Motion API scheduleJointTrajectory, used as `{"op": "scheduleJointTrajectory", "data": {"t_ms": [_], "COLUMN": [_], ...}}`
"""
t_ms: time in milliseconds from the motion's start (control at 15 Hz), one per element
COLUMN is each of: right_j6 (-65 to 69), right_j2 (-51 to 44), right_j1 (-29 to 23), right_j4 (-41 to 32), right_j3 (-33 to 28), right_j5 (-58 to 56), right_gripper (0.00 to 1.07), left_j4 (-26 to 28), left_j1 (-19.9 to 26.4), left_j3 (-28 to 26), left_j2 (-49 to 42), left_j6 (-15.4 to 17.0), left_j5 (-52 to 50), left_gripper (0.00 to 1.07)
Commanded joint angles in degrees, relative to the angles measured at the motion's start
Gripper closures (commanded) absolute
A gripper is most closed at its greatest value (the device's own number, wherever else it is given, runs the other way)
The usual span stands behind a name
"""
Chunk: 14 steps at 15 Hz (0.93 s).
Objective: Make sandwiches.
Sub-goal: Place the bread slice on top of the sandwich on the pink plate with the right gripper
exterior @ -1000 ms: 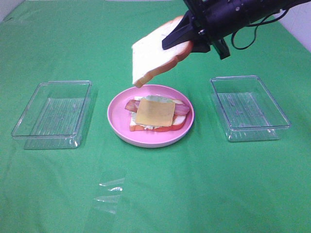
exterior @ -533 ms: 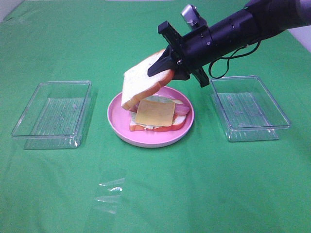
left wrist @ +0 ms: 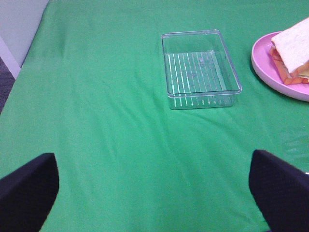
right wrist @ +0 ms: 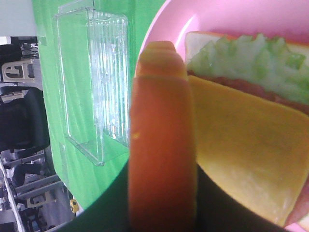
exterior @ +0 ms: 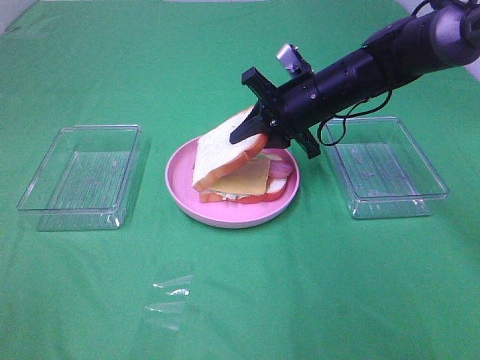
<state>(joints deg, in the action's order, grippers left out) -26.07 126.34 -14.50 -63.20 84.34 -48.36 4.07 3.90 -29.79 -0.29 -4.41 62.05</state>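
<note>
- At the centre of the green surface we see a round pink plate carrying the lower part of the sandwich: a bread slice at the base, pale lettuce, bacon strips and a square yellow cheese slice on top.
- Our right hand reaches in from 2 o'clock in the high view and is closed on the crust edge of the top bread slice.
- That slice is tilted: its near-left corner rests on the stack at about 9 o'clock of the plate, while the gripped edge is raised above the cheese toward 1 o'clock.
- From the right wrist view, the orange-brown crust fills the middle of the frame, with cheese and lettuce just beside it.
- Our left hand holds nothing; its two dark fingertips stand wide apart over bare cloth.
- One clear tray sits at 9 o'clock of the plate and a second clear tray at 3 o'clock, both apart from the plate.
- A piece of clear film lies at 7 o'clock of the plate, nearer the front edge.
</note>
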Motion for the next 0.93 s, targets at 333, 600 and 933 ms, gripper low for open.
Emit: {"op": "scheduleJointTrajectory", "data": {"t_ms": [333, 600, 933], "right_j6": [-0.1, -0.1, 0.0], "right_j2": [0.1, 0.1, 0.0], "right_j1": [-0.1, -0.1, 0.0], "right_j4": [3.2, 4.0, 7.6], "right_j3": [-0.1, -0.1, -0.1], "right_j5": [0.9, 0.9, 0.5], "right_gripper": [1.07, 1.07, 0.41], "left_j4": [0.4, 0.4, 0.4], "left_j1": [-0.1, -0.1, -0.1], "left_j3": [0.2, 0.2, 0.2], "left_j2": [-1.1, -1.1, -1.1], "left_j6": [0.0, 0.0, 0.0], "left_j5": [-0.6, -0.6, -0.6], "left_gripper": [0.08, 0.08, 0.08]}}
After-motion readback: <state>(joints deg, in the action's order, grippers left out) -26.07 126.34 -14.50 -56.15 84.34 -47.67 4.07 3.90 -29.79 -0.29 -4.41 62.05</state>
